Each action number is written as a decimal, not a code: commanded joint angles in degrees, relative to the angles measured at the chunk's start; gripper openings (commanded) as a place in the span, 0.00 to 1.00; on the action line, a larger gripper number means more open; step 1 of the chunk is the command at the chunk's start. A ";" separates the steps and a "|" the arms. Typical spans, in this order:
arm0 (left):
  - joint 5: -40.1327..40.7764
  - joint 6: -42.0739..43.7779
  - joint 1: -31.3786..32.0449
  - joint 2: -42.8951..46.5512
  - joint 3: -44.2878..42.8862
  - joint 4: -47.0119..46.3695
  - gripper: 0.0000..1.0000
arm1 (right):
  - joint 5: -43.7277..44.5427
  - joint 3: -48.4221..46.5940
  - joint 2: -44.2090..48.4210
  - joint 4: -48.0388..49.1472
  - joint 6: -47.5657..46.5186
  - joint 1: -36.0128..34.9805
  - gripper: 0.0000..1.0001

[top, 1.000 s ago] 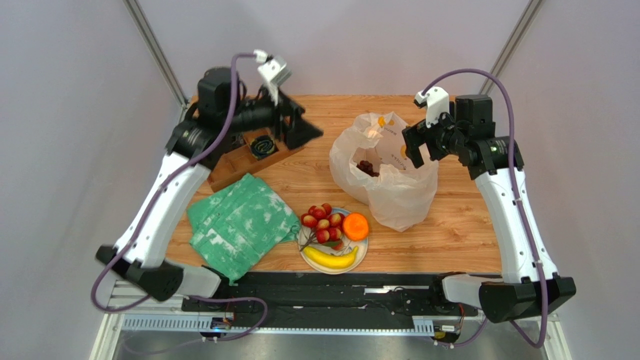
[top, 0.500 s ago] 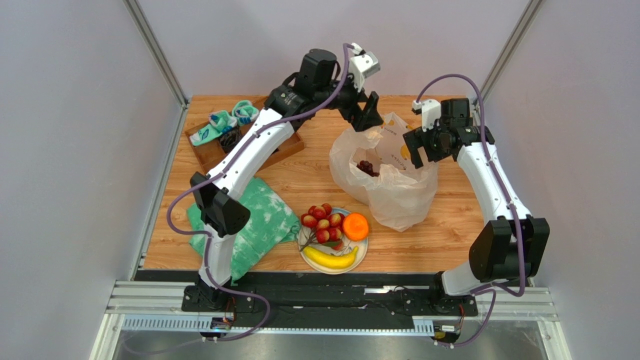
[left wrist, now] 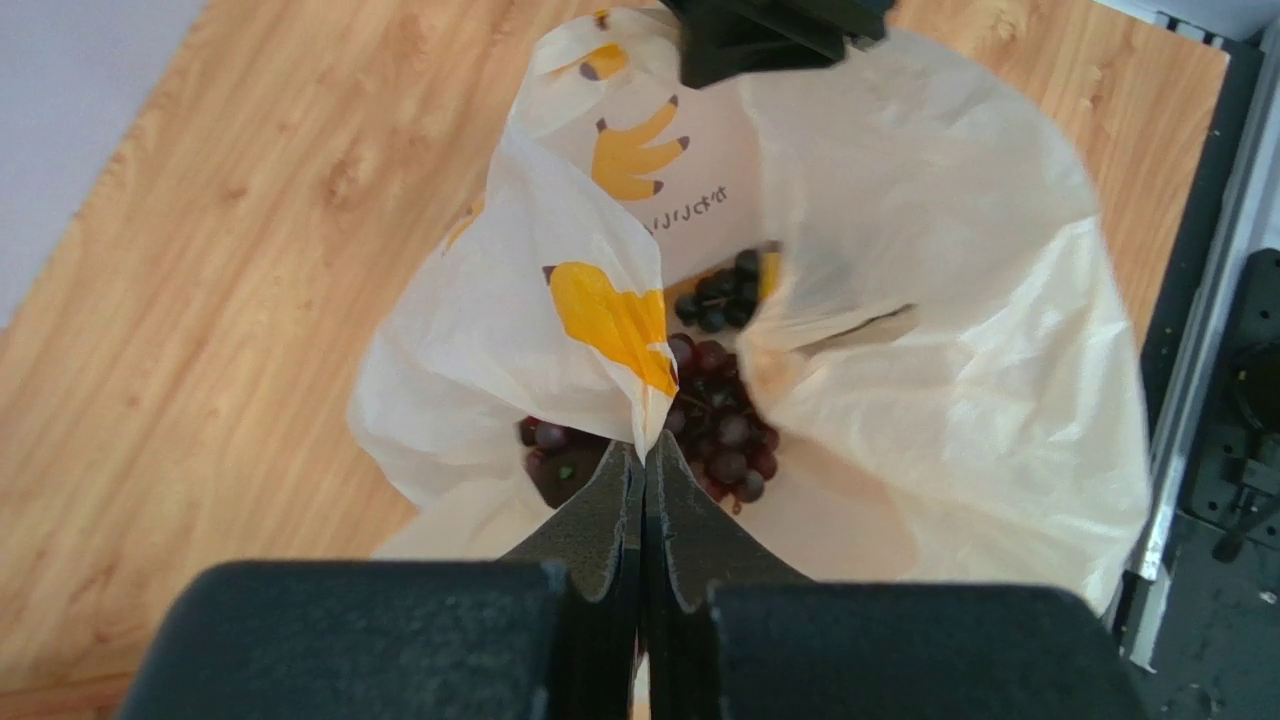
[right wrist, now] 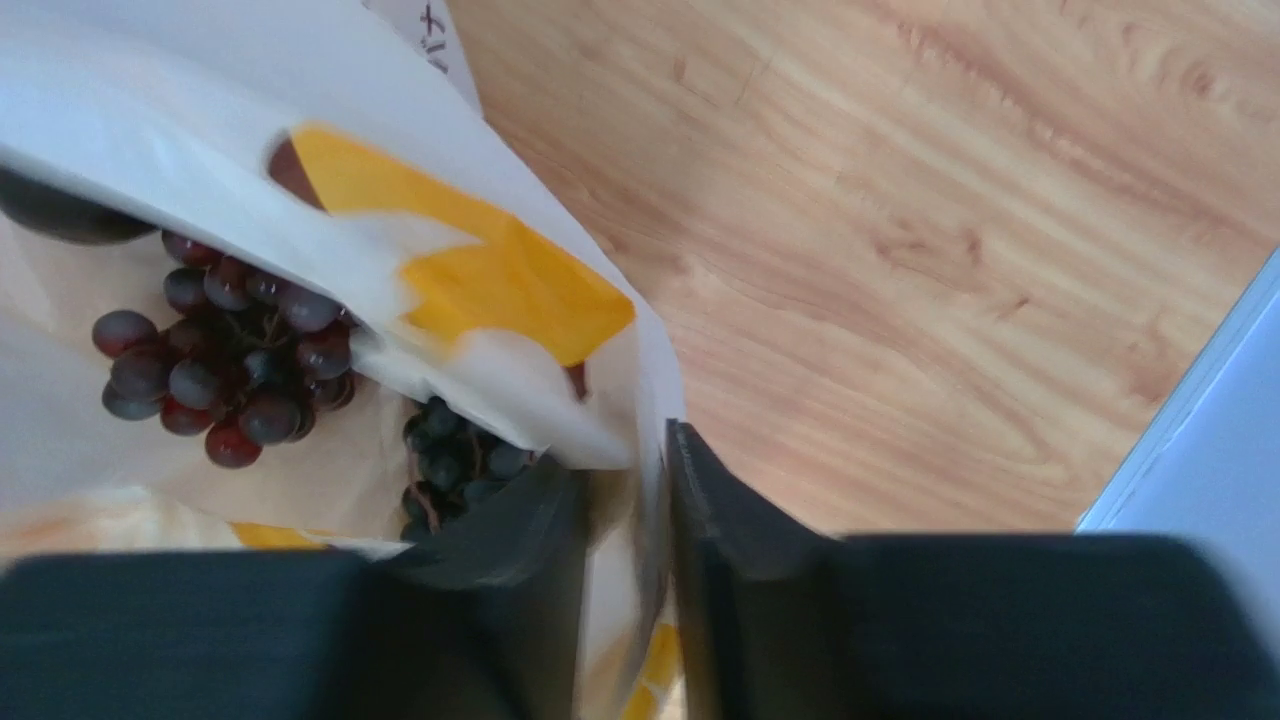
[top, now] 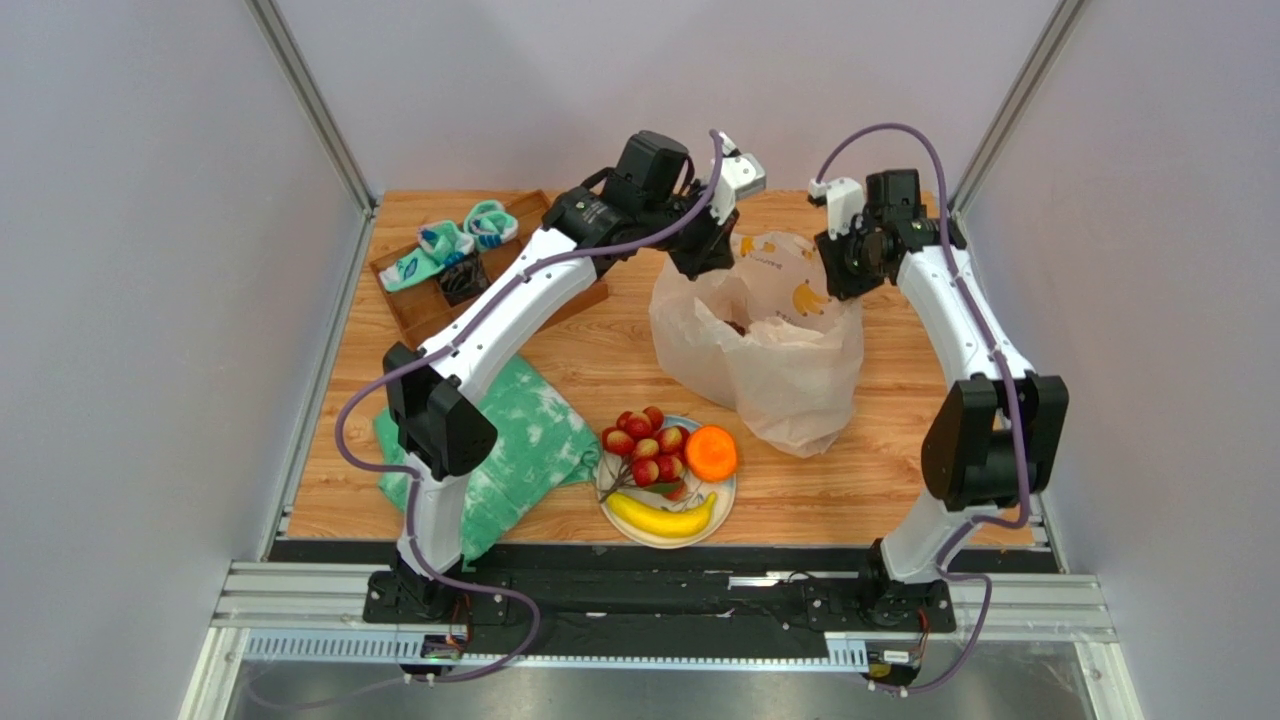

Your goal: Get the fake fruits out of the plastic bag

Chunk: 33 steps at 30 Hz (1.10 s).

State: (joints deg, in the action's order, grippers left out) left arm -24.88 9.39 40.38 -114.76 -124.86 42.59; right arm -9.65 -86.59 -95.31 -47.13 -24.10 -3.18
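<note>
Left claw (left wrist: 646, 458) pinches the bag's (left wrist: 962, 300) edge tight, right claw (right wrist: 628, 465) sits a little spread around the other edge, a flap (left wrist: 601, 308) half hides the grapes (left wrist: 724, 428) inside, plate (top: 727, 515) and cloth (top: 511, 435) nearby.

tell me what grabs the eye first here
The translucent plastic bag at the far middle of the table, its rim pinched in the left gripper while the right gripper straddles the opposite rim. Dark grapes show inside it; nearer the arms, a plate holds a bright orange, a banana and red fruits.
</note>
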 commanded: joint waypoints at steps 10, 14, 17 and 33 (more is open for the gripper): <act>-9.65 -0.77 -3.38 8.05 -16.75 -10.51 0.00 | -10.20 -20.53 5.28 6.33 -6.74 1.33 0.05; -15.36 -1.39 -3.20 17.26 -1.57 -10.86 0.00 | -11.89 -0.33 22.49 7.59 -9.39 1.25 0.05; -16.77 -0.52 -2.77 23.33 15.92 -13.75 0.00 | -6.98 18.37 28.14 4.25 -10.35 1.33 0.13; -8.25 -16.14 -3.03 20.11 32.50 -29.14 0.00 | -25.68 5.20 28.60 -6.48 -6.48 -4.00 0.52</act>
State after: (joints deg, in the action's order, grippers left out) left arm -34.94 0.56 37.95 -94.67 -85.17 21.71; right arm -25.45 -76.36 -65.54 -50.46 -31.29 -2.96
